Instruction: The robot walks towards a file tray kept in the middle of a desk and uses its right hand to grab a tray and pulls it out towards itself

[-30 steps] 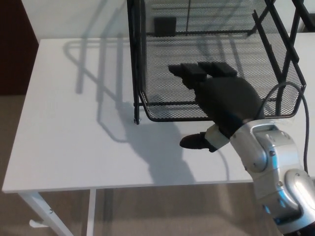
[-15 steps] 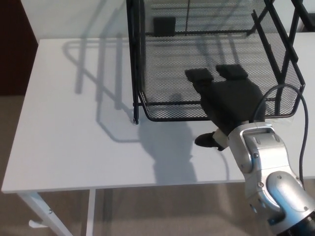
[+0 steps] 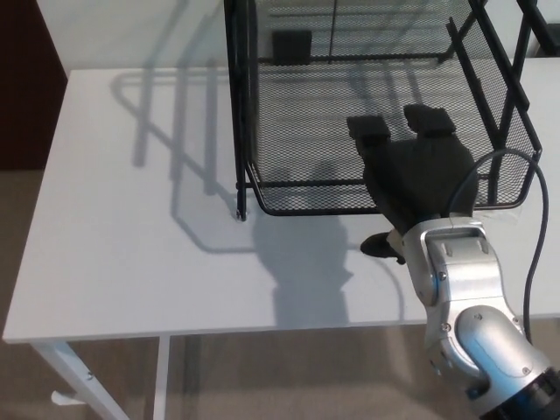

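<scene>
Black wire mesh makes up the tray (image 3: 350,131), which sits in its upright frame (image 3: 238,105) toward the far right of the white counter (image 3: 122,219), its front rim facing the robot. The right hand (image 3: 411,179) reaches over that rim near the tray's right side: two fingers (image 3: 369,129) are held slightly apart above the mesh floor inside, while the thumb (image 3: 381,246) hangs below and in front of the rim, just above the counter. The rim runs between fingers and thumb, but they are not yet clamped on it. The left hand does not show.

An empty mesh tray like this should be light and stiff, so it will likely slide without flexing. Its thin wires give little to press on and may slip. The thicker front rim looks like the best place to take hold, pinched from above and below. Gripping nearer the rim's middle would probably keep the tray from skewing in the frame as it comes out. The frame itself is light too and might drag along.
</scene>
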{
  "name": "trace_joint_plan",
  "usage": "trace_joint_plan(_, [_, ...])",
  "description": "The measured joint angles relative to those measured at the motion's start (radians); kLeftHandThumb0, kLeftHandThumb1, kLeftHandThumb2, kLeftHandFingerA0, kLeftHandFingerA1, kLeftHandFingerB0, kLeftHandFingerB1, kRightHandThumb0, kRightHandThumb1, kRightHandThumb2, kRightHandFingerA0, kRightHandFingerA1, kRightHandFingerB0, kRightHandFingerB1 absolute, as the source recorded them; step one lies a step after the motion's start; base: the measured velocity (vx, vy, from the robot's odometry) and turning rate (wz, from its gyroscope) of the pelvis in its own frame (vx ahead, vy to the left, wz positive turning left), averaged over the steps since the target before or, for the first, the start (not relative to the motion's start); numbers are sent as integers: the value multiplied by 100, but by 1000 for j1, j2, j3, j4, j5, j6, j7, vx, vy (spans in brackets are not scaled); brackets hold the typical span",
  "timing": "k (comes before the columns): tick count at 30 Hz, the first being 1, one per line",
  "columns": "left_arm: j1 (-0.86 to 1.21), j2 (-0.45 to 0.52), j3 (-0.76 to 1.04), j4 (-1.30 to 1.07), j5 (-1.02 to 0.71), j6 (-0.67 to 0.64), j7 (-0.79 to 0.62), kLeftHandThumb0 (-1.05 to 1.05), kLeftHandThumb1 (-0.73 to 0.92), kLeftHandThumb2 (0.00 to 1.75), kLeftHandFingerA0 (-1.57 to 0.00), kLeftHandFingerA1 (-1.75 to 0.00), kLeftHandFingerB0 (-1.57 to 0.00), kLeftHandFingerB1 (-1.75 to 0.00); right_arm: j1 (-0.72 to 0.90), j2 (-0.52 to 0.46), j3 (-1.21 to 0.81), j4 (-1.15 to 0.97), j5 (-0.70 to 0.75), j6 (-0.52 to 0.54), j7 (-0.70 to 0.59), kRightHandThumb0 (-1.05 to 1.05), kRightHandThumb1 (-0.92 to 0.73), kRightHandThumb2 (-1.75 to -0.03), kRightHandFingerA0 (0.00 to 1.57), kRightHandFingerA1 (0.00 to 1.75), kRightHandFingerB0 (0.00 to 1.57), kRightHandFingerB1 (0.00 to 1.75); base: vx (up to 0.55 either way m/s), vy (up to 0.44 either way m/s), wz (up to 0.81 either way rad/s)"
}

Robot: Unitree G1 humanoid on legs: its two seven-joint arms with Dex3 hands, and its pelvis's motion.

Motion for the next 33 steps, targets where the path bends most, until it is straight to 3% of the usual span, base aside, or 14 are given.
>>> trace_joint_plan(3, [0,2,-1,-1,3,4,0,-35,52,56,-55,-40,-43,-36,-3,1,0,30,0,3,-8,-75,-26,-62,4,19,6,36,0,0,0])
trace_joint_plan(7, [-3,3,-1,-6,6,11,-1,-37,51,55,-57,-41,-43,-36,-15,3,-1,60,4,2,-18,-75,-28,-62,3,31,6,36,0,0,0])
trace_joint_plan(8, [-2,3,-2,-12,7,14,-1,-37,51,55,-56,-41,-43,-36,-17,3,-1,69,5,2,-21,-48,-26,-77,0,32,0,37,0,0,0])
trace_joint_plan(9, [-1,3,-2,-19,8,17,-1,-38,51,55,-56,-41,-43,-36,-19,3,-1,77,6,2,-24,-47,-24,-77,0,34,0,39,0,0,0])
trace_joint_plan(10, [1,3,-2,-26,9,20,-1,-38,51,55,-55,-40,-43,-36,-21,2,-1,86,6,2,-26,-76,-29,-65,0,29,4,37,0,0,0])
trace_joint_plan(17, [6,4,-2,-48,10,42,-6,-36,52,56,-54,-40,-42,-36,-23,0,1,98,8,2,-40,-77,-28,-65,1,21,6,37,0,0,0])
trace_joint_plan(18, [9,5,-2,-56,10,45,-8,-36,52,56,-54,-40,-42,-36,-21,-1,1,94,8,2,-40,-79,-38,-53,0,29,5,38,0,0,0])
trace_joint_plan(19, [11,6,-2,-61,10,48,-9,-36,52,55,-54,-40,-43,-36,-18,-1,2,90,8,2,-40,-77,-28,-65,1,24,6,38,0,0,0])
trace_joint_plan(22, [9,6,-2,-60,10,53,-13,-36,52,56,-55,-40,-43,-36,-7,-4,6,70,7,2,-40,-85,-33,-64,5,23,7,36,0,0,0])
trace_joint_plan(24, [9,7,-2,-62,10,57,-14,-36,52,56,-55,-40,-42,-36,6,-9,12,48,6,2,-39,-80,-26,-62,0,30,6,36,0,0,0])
trace_joint_plan(27, [10,7,-2,-62,10,58,-16,-37,52,56,-56,-41,-43,-36,35,-15,21,9,3,4,-37,-80,-38,-53,0,38,9,34,0,0,0])
trace_joint_plan(28, [10,8,-2,-62,10,58,-16,-36,52,56,-56,-41,-42,-36,46,-17,25,-6,2,5,-35,-80,-30,-63,4,35,11,34,0,0,0])
trace_joint_plan(31, [10,8,-2,-59,10,58,-18,-35,52,56,-58,-41,-43,-36,86,-22,31,-53,-1,8,-33,-79,-30,-62,4,39,13,35,0,0,0])
trace_joint_plan(33, [10,8,-1,-60,10,58,-20,-37,52,56,-56,-40,-42,-36,118,-23,31,-92,0,8,-35,-73,-36,-51,0,44,13,32,0,0,0])
